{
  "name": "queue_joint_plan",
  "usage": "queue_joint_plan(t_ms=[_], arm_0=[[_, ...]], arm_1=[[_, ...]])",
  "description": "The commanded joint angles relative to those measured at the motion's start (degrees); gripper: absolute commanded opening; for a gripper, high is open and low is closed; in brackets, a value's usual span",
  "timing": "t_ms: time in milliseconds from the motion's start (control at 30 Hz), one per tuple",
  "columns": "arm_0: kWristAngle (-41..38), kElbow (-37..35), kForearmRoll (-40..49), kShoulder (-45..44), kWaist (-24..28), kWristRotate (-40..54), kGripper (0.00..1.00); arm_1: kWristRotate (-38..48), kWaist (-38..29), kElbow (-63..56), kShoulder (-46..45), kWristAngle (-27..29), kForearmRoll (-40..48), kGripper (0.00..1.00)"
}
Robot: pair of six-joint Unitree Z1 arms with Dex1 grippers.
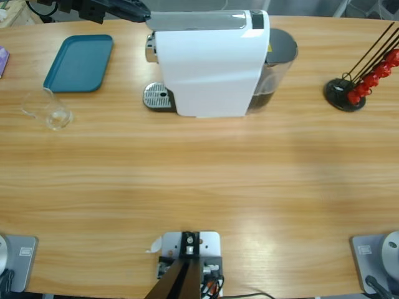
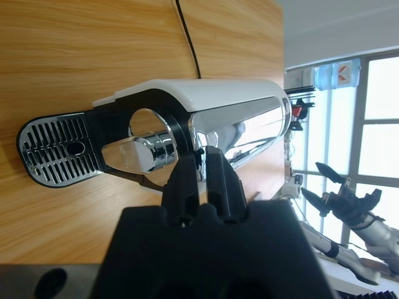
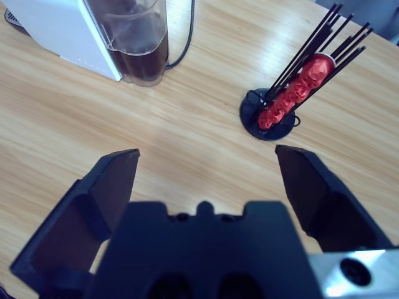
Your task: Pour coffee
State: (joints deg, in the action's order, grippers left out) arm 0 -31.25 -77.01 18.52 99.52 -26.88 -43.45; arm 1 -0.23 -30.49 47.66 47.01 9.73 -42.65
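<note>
- Overhead first: big white coffee machine (image 1: 209, 65) standing at the far middle of the long wooden table (image 1: 199, 180), metal drip grate (image 1: 157, 96) sticking out at its left foot, dark water tank (image 1: 274, 68) at its right side.
- Also overhead: teal tray (image 1: 80, 62) lying far left, clear drinking glass (image 1: 51, 112) just below it on the bare wood, apart from the machine; no dark liquid to be made out in the glass, so place of the coffee cannot be told.
- Far right overhead: black wire stand (image 1: 345, 93) carrying red pods (image 1: 373, 78).
- Top left corner overhead: a black gripper reaching toward the machine top.
- Left wrist view: left gripper (image 2: 202, 163) with jaws pressed together, nothing between them, pointing at the chrome front and spout of the machine.
- Right wrist view: right gripper (image 3: 207, 163) spread wide and empty above bare wood, pod stand and tank farther ahead.
</note>
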Motion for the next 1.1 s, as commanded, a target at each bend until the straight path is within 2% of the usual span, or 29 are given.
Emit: queue_joint_plan(t_ms=[33, 433, 600, 633, 667, 700, 733, 800, 867, 967, 1033, 1100], arm_0=[[-0.4, -0.1, -0.3, 0.5, -0.8, 0.6, 0.000], [-2.7, -6.9, -1.8, -2.4, -0.8, 0.8, 0.000], [-4.0, -6.0, -1.7, -3.5, -0.8, 0.8, 0.000], [-5.3, -5.8, -1.7, -3.6, -0.8, 0.8, 0.327], [-6.1, -5.7, -1.8, -3.8, -0.8, 1.1, 0.731], [-6.5, -5.6, -1.8, -4.5, -0.9, 1.8, 0.930], [-6.5, -5.1, -1.8, -5.6, -0.9, 3.2, 0.987], [-5.2, -3.0, -1.8, -8.8, -1.0, 9.3, 0.991], [0.3, 0.8, -1.8, -14.0, -2.4, 23.2, 0.991], [14.8, 7.5, 0.8, -21.8, -6.8, 35.8, 1.000], [27.1, 11.1, 5.5, -24.9, -11.1, 44.8, 1.000], [35.9, 15.7, 7.6, -27.6, -14.6, 50.3, 1.000]], arm_1=[[-0.6, 0.6, -1.0, -0.5, -0.6, 0.5, 1.000], [-0.6, 0.6, -1.0, -0.4, -0.6, 0.5, 1.000], [-0.7, 0.6, -1.0, -0.4, -0.7, 0.5, 1.000], [-0.7, 0.6, -1.0, -0.4, -0.7, 0.5, 1.000], [-0.7, 0.6, -1.0, -0.5, -0.7, 0.5, 1.000], [-0.7, 0.6, -1.0, -0.5, -0.7, 0.5, 1.000], [-0.7, 0.6, -1.0, -0.5, -0.7, 0.5, 1.000], [-0.7, 0.6, -1.0, -0.5, -0.7, 0.5, 1.000], [-0.7, 0.6, -1.0, -0.5, -0.7, 0.5, 1.000], [0.3, 0.6, -1.1, -1.2, 0.0, 1.0, 1.000], [1.5, 0.6, -1.0, -1.4, 1.0, 0.9, 1.000], [2.3, 0.6, 0.6, -0.8, 3.2, -0.9, 1.000]])
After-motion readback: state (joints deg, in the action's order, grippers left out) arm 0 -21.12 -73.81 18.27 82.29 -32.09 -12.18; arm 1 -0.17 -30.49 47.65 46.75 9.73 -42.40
